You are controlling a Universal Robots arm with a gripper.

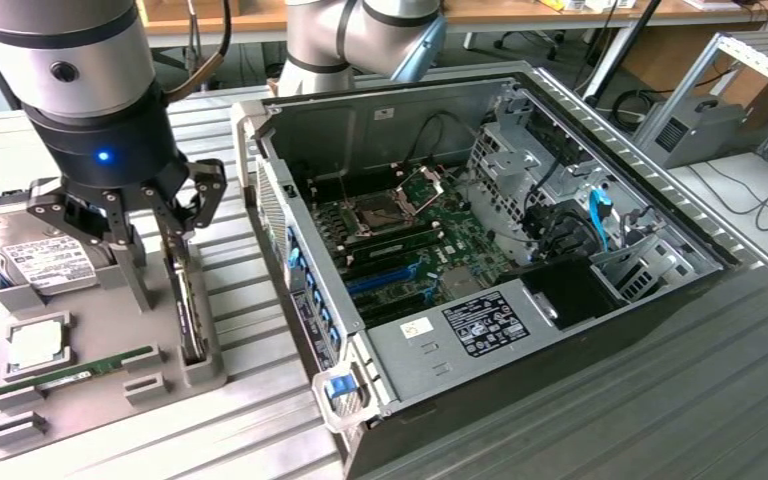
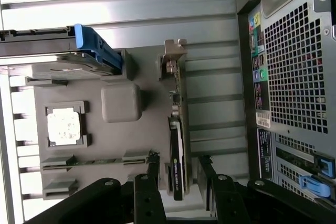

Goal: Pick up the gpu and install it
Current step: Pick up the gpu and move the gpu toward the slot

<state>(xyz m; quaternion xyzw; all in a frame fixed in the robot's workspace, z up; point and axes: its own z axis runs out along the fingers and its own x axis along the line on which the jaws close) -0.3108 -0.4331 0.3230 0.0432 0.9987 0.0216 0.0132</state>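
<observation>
Hovering right over the part holder now: our pincer (image 2: 177,158) is open, one finger (image 2: 152,169) on each side of the gpu (image 2: 177,129), with a sliver of daylight between each finger and the card, so we'd say nothing is gripped yet. The gpu stands on its edge in a slot of the grey holder tray (image 1: 137,335), directly under the pincer and running away from it toward its silvery bracket (image 2: 174,56). It's nowhere near installed; the open PC case (image 1: 491,250) sits off to one side of the pincer, and the hard drive (image 1: 37,262), the CPU (image 1: 40,342) and the memory stick (image 1: 71,375) sit off to the other. For a good grab we reckon the fingers should land square on the black cooler (image 2: 177,179), not on bare board, stay centred so the card isn't shoved sideways in its slot, and the lift should go straight up. Hard to judge: the card's bottom edge is buried in the holder, the arm's body covers the card's far end in the exterior view, and we can't pick out the target slot on the motherboard (image 1: 404,240).
</observation>
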